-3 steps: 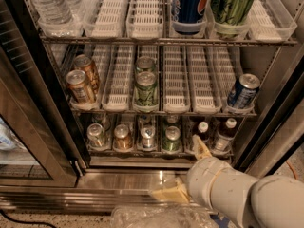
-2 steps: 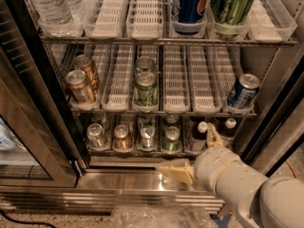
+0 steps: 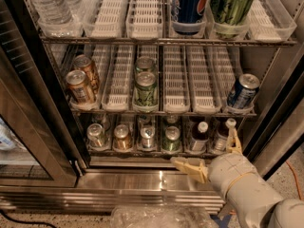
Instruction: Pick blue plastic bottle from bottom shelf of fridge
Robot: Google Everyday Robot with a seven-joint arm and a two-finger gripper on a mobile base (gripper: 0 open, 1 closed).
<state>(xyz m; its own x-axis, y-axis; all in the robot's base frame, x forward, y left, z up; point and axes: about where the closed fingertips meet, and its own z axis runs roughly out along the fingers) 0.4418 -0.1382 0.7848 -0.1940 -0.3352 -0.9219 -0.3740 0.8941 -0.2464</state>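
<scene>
The fridge (image 3: 33, 94) stands open in front of me. On its shadowed bottom shelf (image 3: 142, 152), two small dark-brown plastic bottles with white caps stand at the right end, one (image 3: 200, 137) next to the other (image 3: 222, 135). I cannot tell which one is the blue plastic bottle. My gripper (image 3: 211, 153) is open and empty just in front of and below these bottles, at the steel sill. One finger (image 3: 189, 166) lies along the sill. The other finger (image 3: 233, 140) points up beside the right bottle.
Several cans (image 3: 122, 137) fill the left lanes of the bottom shelf. The middle rack holds cans at left (image 3: 80, 85), centre (image 3: 145, 88) and right (image 3: 243, 91). The top rack holds water bottles (image 3: 47, 4) and large cans (image 3: 190, 4). The glass door (image 3: 19, 141) stands at left. A clear plastic bag (image 3: 159, 217) lies below.
My gripper has moved right and a little up along the sill, from under the middle lanes to in front of the two bottles. Nothing on the shelves has moved.
</scene>
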